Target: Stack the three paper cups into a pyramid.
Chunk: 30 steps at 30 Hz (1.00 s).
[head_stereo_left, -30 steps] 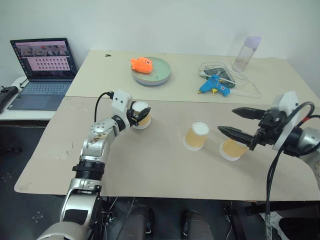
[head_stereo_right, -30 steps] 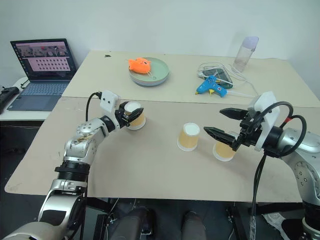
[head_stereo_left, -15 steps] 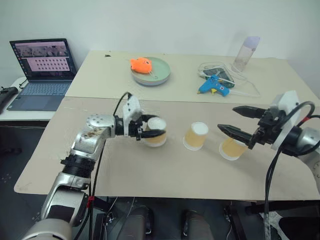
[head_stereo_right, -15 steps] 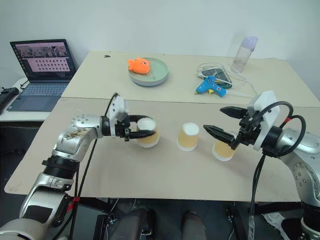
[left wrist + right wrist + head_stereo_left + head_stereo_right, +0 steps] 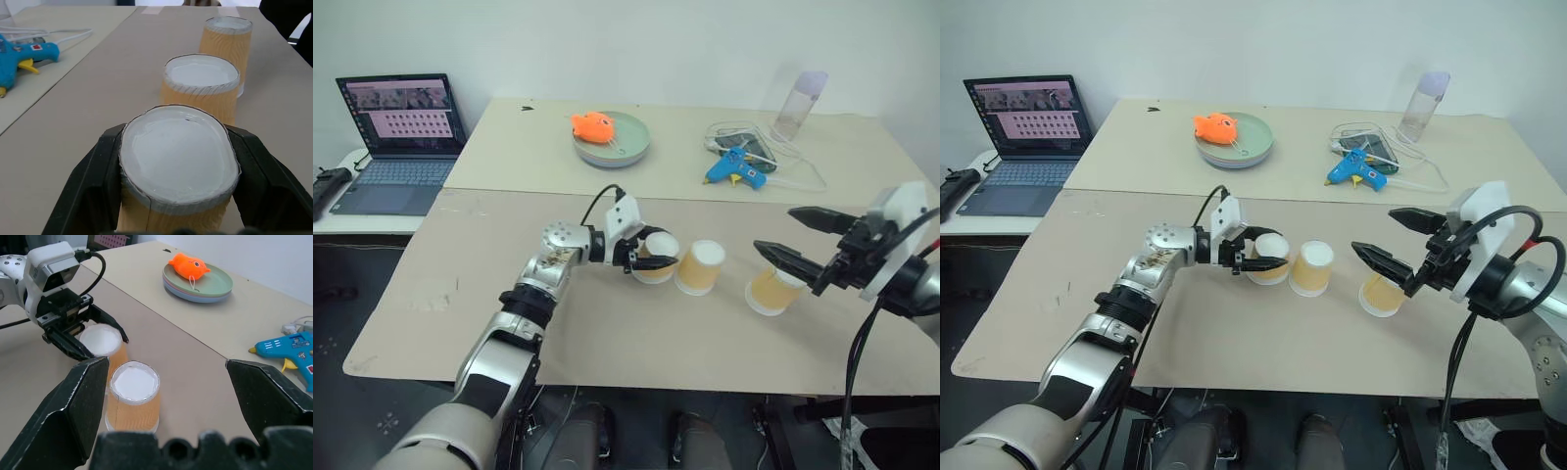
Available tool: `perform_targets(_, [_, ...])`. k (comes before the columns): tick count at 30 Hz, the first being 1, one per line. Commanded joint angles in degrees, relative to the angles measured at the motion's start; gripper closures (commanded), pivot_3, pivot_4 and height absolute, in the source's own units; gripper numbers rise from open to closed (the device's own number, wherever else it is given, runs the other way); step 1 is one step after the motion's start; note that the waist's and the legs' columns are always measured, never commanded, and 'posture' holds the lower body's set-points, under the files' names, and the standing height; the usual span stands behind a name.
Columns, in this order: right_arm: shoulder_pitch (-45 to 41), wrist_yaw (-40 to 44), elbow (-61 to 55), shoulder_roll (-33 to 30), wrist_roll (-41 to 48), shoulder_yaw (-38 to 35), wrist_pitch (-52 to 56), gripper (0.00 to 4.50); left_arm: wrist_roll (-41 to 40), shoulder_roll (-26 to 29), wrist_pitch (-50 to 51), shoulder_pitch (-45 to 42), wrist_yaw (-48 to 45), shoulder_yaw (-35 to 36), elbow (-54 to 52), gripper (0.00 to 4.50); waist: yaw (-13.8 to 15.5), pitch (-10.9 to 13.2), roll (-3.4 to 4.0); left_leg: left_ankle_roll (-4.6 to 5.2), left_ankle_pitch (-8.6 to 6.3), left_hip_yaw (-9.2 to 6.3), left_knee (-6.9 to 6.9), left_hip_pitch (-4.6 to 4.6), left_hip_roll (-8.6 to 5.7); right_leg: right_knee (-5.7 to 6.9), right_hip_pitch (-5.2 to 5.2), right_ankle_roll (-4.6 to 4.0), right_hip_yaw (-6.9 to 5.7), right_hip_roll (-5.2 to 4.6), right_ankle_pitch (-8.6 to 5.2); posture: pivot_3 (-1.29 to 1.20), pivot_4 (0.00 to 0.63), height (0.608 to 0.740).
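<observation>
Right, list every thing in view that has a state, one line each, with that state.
left gripper: shut on the left cup.
left cup: upside down, gripped, beside the middle cup.
middle cup: upside down on the table, free.
right cup: upside down on the table, free.
right gripper: open, above the right cup.
laptop: lid open, screen on.

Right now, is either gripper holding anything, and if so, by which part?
The left gripper holds one upside-down paper cup by its sides, just below the upturned base. The right gripper is open and holds nothing.
</observation>
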Motion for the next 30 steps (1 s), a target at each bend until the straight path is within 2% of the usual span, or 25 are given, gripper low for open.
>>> perform_targets(1, [0.3, -0.5, -2.0, -1.1, 1.0, -3.6, 0.4, 0.00, 0.8, -1.3, -1.0, -0.8, -1.1, -0.9, 0.8, 1.98, 0.0, 0.0, 0.00, 0.01, 0.00, 0.00, 0.00, 0.00, 0.00, 0.00, 0.00, 0.00, 0.00, 0.00, 0.00, 0.00, 0.150, 0.740])
perform_targets(10, [0.1, -0.6, -1.7, -1.0, 0.5, -3.7, 0.4, 0.00, 1.5, -1.6, -1.3, -1.2, -1.2, -0.4, 2.3, 1.98, 0.0, 0.0, 0.00, 0.07, 0.03, -0.01, 0.02, 0.01, 0.00, 0.00, 0.02, 0.02, 0.00, 0.00, -0.01, 0.00, 0.150, 0.740])
perform_targets(12, [0.0, -0.4, -1.3, -1.0, 0.3, -3.4, 0.2, 0.00, 1.5, -1.6, -1.1, -1.1, -0.8, -0.2, 2.2, 1.05, -0.1, 0.0, 0.00, 0.08, 0.03, 0.00, 0.02, 0.01, 0.00, 0.00, 0.02, 0.02, 0.00, 0.00, -0.01, 0.00, 0.150, 0.740])
perform_targets(13, [-0.1, -0.3, -1.2, -1.0, 0.3, -3.3, 0.1, 0.00, 1.5, -1.5, -1.1, -1.1, -0.8, -0.2, 2.1, 0.90, -0.1, 0.0, 0.00, 0.08, 0.03, 0.00, 0.02, 0.01, 0.00, 0.00, 0.02, 0.02, 0.00, 0.00, -0.01, 0.00, 0.150, 0.740])
perform_targets(15, [-0.2, -0.2, -1.0, -1.0, 0.3, -3.2, 0.1, 0.00, 1.7, -1.4, -1.1, -1.1, -0.9, -0.2, 2.0, 0.08, -0.1, 0.0, -0.01, 0.09, 0.03, 0.00, 0.02, -0.02, 0.00, 0.01, 0.00, 0.02, 0.00, 0.00, -0.01, 0.00, 0.150, 0.740])
perform_targets(23, [-1.3, 0.6, 0.3, -0.9, -0.3, -1.9, -0.3, 0.00, 1.2, 2.9, 2.4, -0.6, -3.6, 0.9, -3.9, 0.03, -0.5, 0.0, -0.01, 0.10, 0.03, 0.00, 0.02, -0.03, 0.00, 0.01, -0.02, 0.02, 0.00, 0.00, -0.01, 0.00, 0.150, 0.740])
perform_targets(30, [1.4, 1.1, 0.8, -1.1, -0.9, -4.1, -0.1, 0.00, -2.9, 13.9, 11.8, 0.0, -10.8, 2.9, -16.9, 0.03, -0.6, 0.0, 0.01, 0.08, 0.03, -0.01, 0.01, -0.05, 0.03, 0.04, -0.08, 0.00, 0.01, 0.02, -0.01, 0.00, 0.150, 0.740])
